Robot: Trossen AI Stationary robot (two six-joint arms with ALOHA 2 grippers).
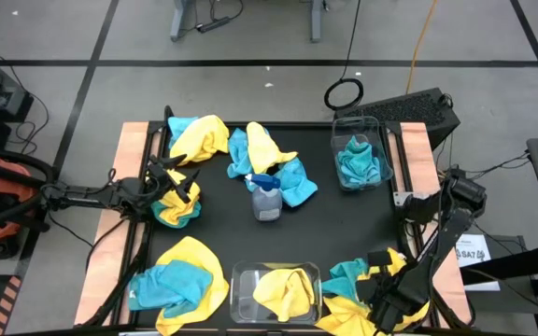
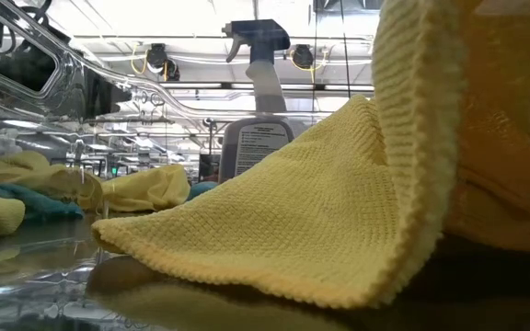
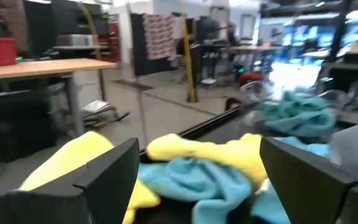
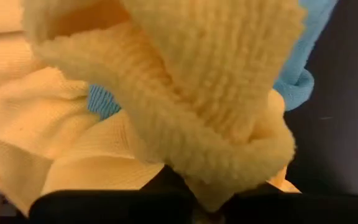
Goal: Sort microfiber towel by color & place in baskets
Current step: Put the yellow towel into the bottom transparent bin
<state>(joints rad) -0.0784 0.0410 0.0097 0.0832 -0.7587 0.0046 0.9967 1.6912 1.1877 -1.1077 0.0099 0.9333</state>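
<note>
Yellow and teal microfiber towels lie in heaps on the black table: far left (image 1: 199, 135), far centre (image 1: 264, 154), near left (image 1: 180, 280) and near right (image 1: 348, 294). One clear basket (image 1: 361, 126) at the far right holds teal towels. Another basket (image 1: 241, 280) at the near edge holds a yellow towel. My right gripper (image 1: 378, 297) points down into the near-right heap, shut on a yellow towel (image 4: 185, 93). My left gripper (image 3: 197, 162) is open and level at the table's left, with nothing between its fingers; towels (image 3: 210, 168) lie beyond it. My right gripper pinches a bunched fold of the yellow towel (image 4: 222, 180) between its two fingers, coming from above and pointing down. The fold stands up between the fingers. The rest of the towel (image 4: 36, 124) spreads over the heap beneath, beside a teal towel (image 4: 297, 74).
A clear spray bottle with a blue trigger (image 1: 266, 196) stands upright at the table's centre and shows in the low view (image 2: 260, 119) behind a yellow towel (image 2: 320, 221). A small yellow and teal heap (image 1: 177, 207) lies under my left arm. Bare black table (image 1: 362, 224) lies right of the bottle.
</note>
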